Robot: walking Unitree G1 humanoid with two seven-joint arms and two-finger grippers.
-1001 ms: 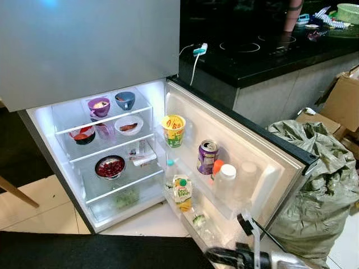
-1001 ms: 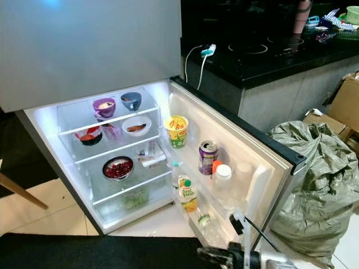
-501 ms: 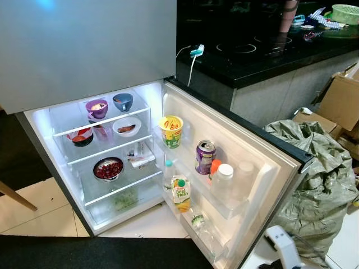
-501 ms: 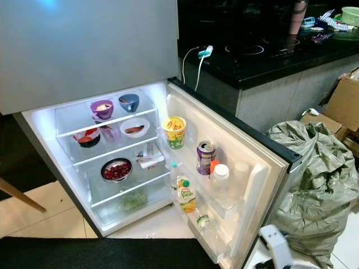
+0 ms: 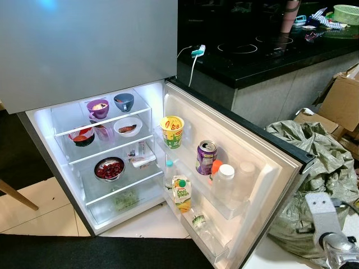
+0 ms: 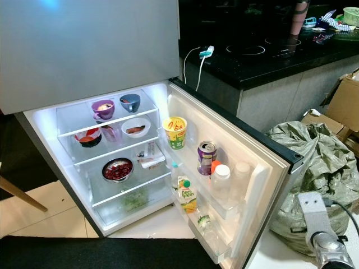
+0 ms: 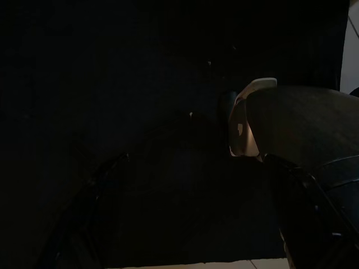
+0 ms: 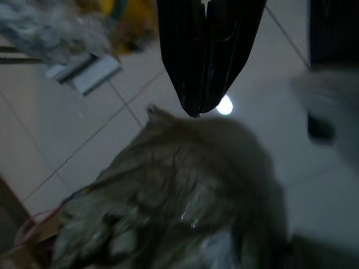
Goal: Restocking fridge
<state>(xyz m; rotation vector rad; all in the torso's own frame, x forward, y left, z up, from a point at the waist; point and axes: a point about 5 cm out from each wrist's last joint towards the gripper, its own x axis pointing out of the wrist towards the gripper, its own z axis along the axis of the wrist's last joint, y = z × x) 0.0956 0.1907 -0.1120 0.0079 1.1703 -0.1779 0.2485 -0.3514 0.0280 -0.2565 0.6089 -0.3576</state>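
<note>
The fridge (image 5: 90,56) stands with its lower door (image 5: 263,162) swung wide to the right, the inside lit. On the shelves sit a purple bowl (image 5: 97,107), a blue bowl (image 5: 124,101), a white bowl (image 5: 127,127), a red bowl (image 5: 82,136) and a steel bowl of red fruit (image 5: 109,168). The door racks hold a yellow cup (image 5: 172,130), a purple can (image 5: 206,157), a white bottle (image 5: 225,182) and a juice carton (image 5: 181,192). My right arm (image 5: 328,235) is low, right of the door. In the right wrist view the right gripper (image 8: 203,109) is shut and empty above the green sack (image 8: 168,196). The left gripper (image 7: 196,213) hangs in the dark, fingers apart.
A bulging green sack (image 5: 314,162) lies on the tiled floor just right of the door, with cardboard boxes (image 5: 342,101) behind it. A black counter with a hob (image 5: 252,50) runs to the right of the fridge; a charger cable (image 5: 193,61) hangs over its edge. A dark mat (image 5: 95,252) lies in front.
My right arm has swung from the bottom centre of the picture out to the lower right corner, beside the sack. The fridge contents have not moved.
</note>
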